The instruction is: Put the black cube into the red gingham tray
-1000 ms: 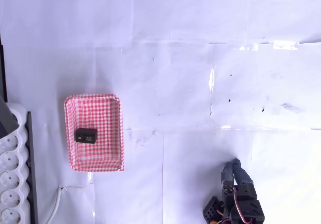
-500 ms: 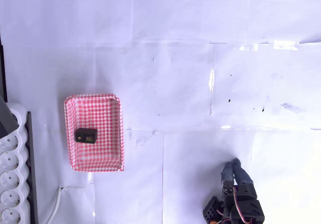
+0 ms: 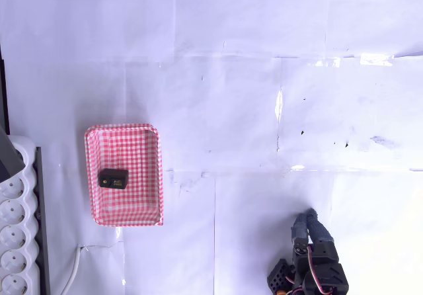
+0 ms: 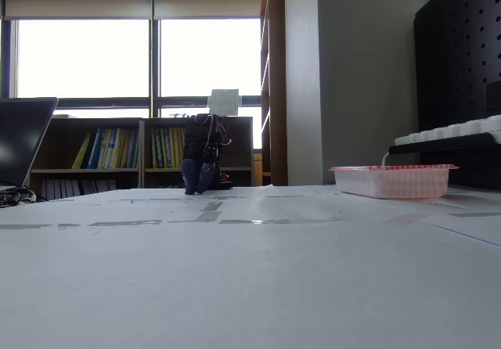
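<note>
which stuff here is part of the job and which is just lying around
Job:
- black cube, lying in the tray
- red gingham tray
- gripper, apart from the tray, low over the table

Lying about:
- white power strip beside the tray
- white cable
- laptop
- bookshelf

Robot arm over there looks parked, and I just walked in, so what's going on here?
Nothing is being handled right now. In the overhead view the black cube already lies inside the red gingham tray, toward its left side. The gripper is far off to the right near the bottom edge, fingers together and pointing down at the white paper-covered table, holding nothing. In the fixed view the arm stands folded at the far end of the table, well apart from the tray. The placing looks done.
</note>
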